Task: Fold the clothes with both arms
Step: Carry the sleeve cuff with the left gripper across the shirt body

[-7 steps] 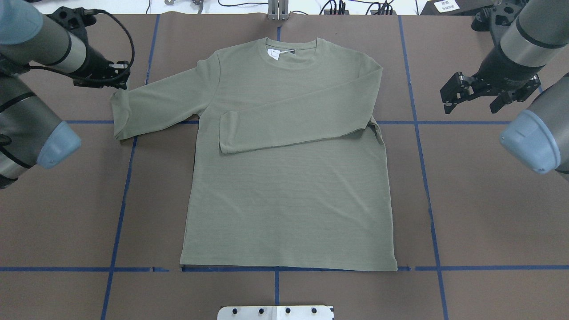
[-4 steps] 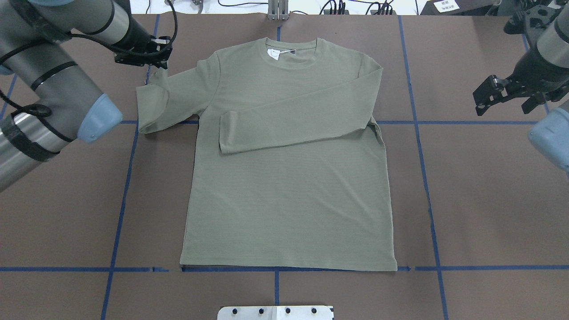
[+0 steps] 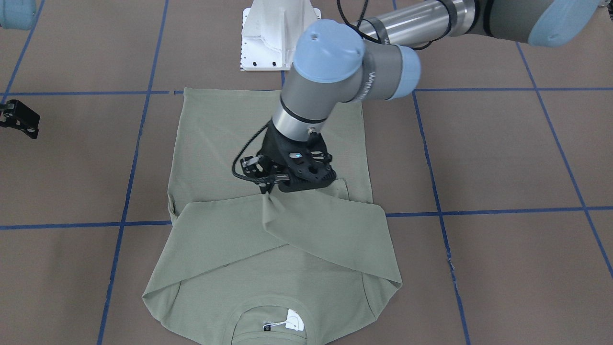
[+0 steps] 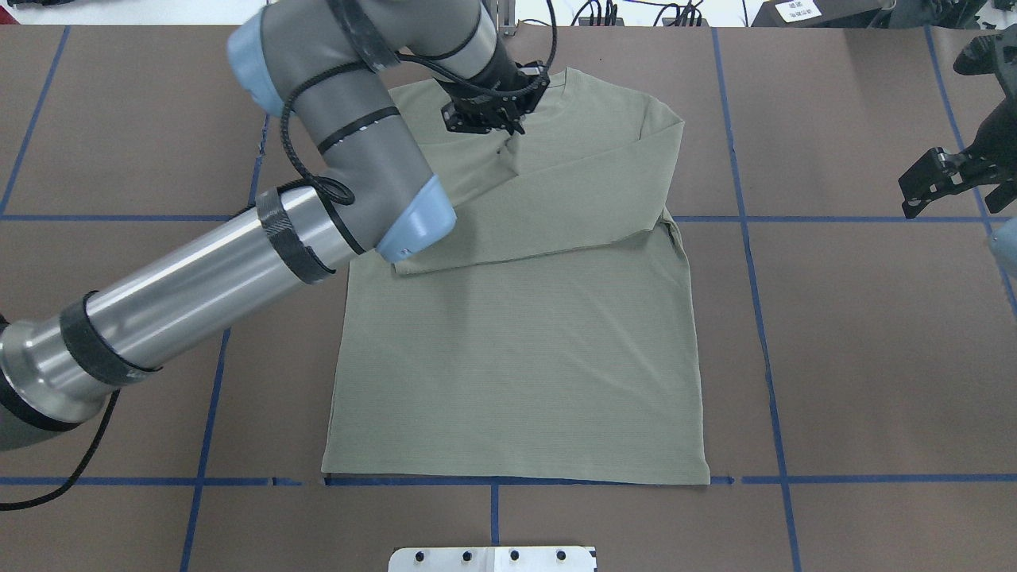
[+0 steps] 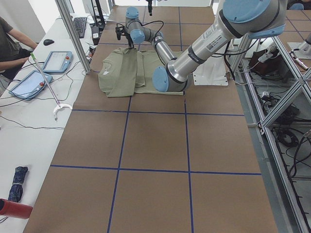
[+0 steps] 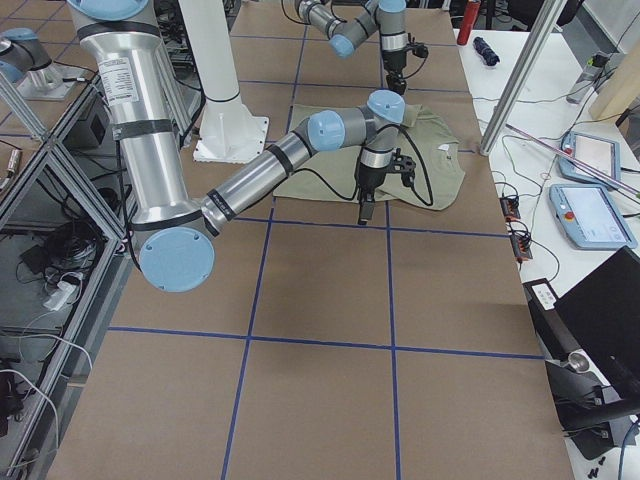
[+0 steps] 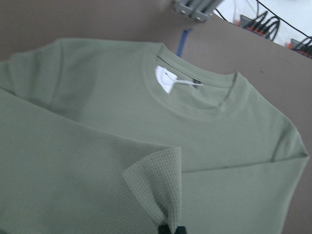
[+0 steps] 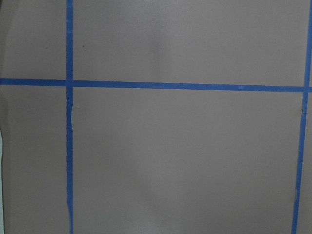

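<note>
Shirt [image 4: 516, 373] is lying front up and flat on the brown worktop [image 4: 842, 357], with its hem toward the robot and its collar [image 7: 200, 111] at the far side. The right sleeve [image 4: 556, 214] is lying folded slantwise across the chest, its end pointing toward the robot's left.

The left fingers [image 7: 171, 229] are pinching the cuff [image 7: 156, 180] of the left sleeve [image 3: 330, 239] and are closed tight on the fabric. They are holding it lifted over the upper chest, just on the robot's side of the collar and near the shirt's midline. From that pinch the sleeve is draping loosely, back and down to its shoulder on the robot's left. Its long axis is therefore pointing across the body toward the robot's right, crossing over the other sleeve.

As I judge it, the coming move is turning on that line. The cuff is hanging directly under the fingers, so it needs carrying further along the same axis and then lowering, so that the sleeve lies flat rather than bunching at the pinch.

The left arm [image 4: 199, 286] is doing the work and is reaching right over the shirt. The right fingers [image 4: 949, 195] are hovering spread apart and holding nothing, well apart from the shirt beyond its right edge.
</note>
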Available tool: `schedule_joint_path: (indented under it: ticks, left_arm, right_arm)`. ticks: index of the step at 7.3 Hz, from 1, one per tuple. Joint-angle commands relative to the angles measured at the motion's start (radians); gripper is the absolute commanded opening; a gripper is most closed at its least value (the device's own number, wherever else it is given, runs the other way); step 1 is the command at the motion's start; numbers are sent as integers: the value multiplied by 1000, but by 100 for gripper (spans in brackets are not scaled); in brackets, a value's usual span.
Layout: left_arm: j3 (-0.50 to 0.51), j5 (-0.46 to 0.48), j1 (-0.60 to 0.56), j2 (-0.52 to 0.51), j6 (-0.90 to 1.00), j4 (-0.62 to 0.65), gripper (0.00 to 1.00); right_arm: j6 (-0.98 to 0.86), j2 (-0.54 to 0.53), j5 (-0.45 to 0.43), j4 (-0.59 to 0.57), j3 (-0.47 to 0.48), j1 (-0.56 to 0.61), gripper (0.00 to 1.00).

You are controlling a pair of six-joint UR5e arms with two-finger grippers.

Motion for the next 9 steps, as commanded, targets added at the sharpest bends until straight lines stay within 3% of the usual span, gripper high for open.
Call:
schedule_joint_path:
  ticks: [1, 5, 8, 9]
  left_arm:
    - [85, 82, 95, -24, -69, -103, 0]
    - [208, 126, 155, -119, -93, -168, 0]
    - [239, 135, 164, -116, -93, -208, 0]
    - [239, 135, 178, -124, -107, -210, 27]
  right_arm:
    - [3, -1, 0, 0, -6, 0, 100]
    - [3, 1, 2, 2, -14, -1, 100]
    - [5, 2, 2, 2, -17, -1, 100]
    - [5, 5, 2, 2, -16, -1, 100]
